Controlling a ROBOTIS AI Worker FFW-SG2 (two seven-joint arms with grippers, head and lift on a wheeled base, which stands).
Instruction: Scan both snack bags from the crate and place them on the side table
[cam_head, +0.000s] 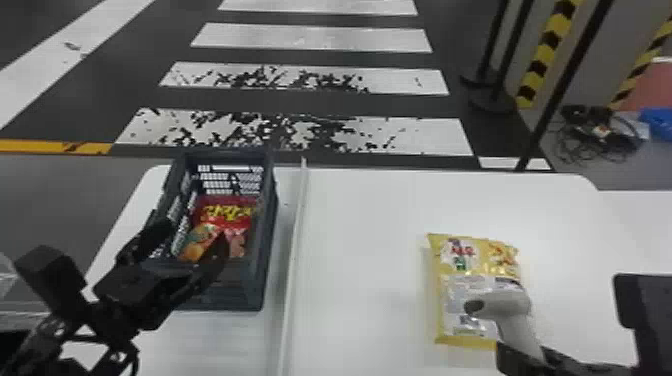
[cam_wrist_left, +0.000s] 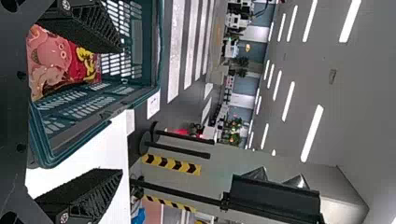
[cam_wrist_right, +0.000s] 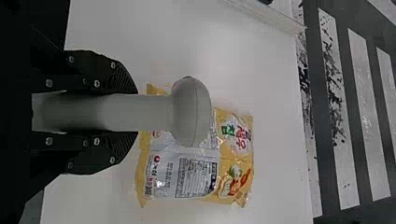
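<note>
While the right gripper (cam_head: 522, 352) clamped the scanner (cam_head: 507, 306) over the yellow snack bag (cam_head: 477, 262) on the white table (cam_head: 360, 215), the left gripper (cam_head: 196, 234) hung spread at the crate (cam_head: 269, 240). Its walls enclosed the red bag (cam_head: 230, 215); a pale strip (cam_head: 294, 240) separated crate from yellow bag.

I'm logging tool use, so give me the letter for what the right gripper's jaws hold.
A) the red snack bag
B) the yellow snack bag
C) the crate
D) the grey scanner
D: the right gripper's jaws sit on both sides of the handle of the grey scanner, whose head is above the yellow snack bag.
</note>
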